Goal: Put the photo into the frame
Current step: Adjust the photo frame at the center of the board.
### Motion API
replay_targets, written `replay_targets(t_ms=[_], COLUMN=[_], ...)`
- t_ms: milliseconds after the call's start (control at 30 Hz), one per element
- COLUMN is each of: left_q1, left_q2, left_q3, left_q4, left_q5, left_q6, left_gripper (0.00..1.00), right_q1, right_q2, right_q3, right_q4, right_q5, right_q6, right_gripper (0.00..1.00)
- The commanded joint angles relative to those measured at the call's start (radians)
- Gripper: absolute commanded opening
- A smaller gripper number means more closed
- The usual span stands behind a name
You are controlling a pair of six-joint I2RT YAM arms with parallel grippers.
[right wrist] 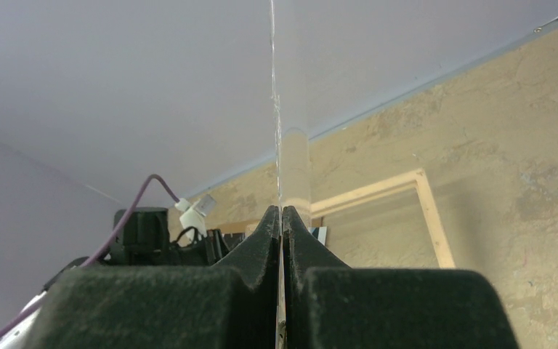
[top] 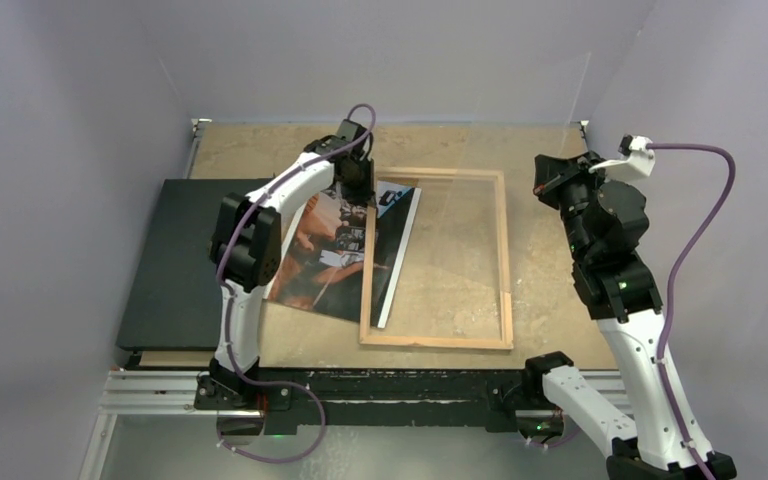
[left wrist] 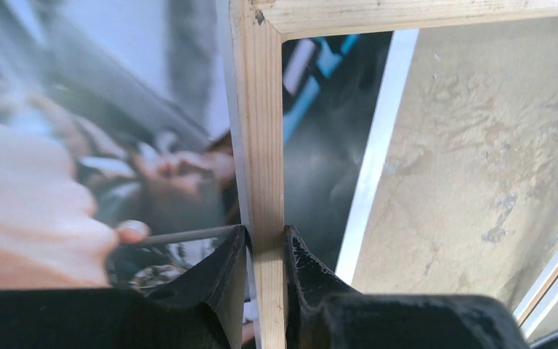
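The frame (top: 506, 262) is held back-up above the table, its light wood rails round an open middle. The photo (top: 325, 250) lies tilted under the frame's left rail, its white strip inside the opening. My left gripper (top: 359, 188) is shut on that left rail (left wrist: 265, 145) near the far corner, one finger (left wrist: 227, 267) on each side, with the photo (left wrist: 116, 167) beneath. My right gripper (right wrist: 281, 215), raised at the right (top: 548, 183), is shut on a clear pane (right wrist: 275, 109) held upright, seen edge-on.
A plain dark flat board (top: 185, 265) lies at the left, partly under the photo. Grey walls close in the table on three sides. The left arm reaches over the photo. Bare tan tabletop (top: 550, 300) shows right of the frame.
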Motion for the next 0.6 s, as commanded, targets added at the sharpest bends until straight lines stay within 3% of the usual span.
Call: replay_targets(t_ms=[0,300,400,567], left_q1=[0.071,0.099,0.098,0.099], left_q2=[-0.041,0.037,0.090,0.113], left_q3=[0.089,0.109,0.159,0.172], left_q4=[-0.019,0.030,0.003,-0.032], left_q5=[-0.008,-0.046,-0.053,-0.031], left_q6=[0.046,0.124,0.174,0.219], left_gripper=[0.00,0.00,0.05,0.32], right_q1=[-0.004,-0.003,-0.003,-0.003], right_q2=[-0.003,-0.007,-0.003,0.020], right_q3=[0.015,-0.006,-0.008,0.001], right_q4=[0.066,0.070,0.065,0.067], right_q5=[-0.030,-0.063,-0.090,-0.175], right_q6=[0.022,0.043,0.051,0.063], right_gripper=[0.00,0.00,0.00,0.00])
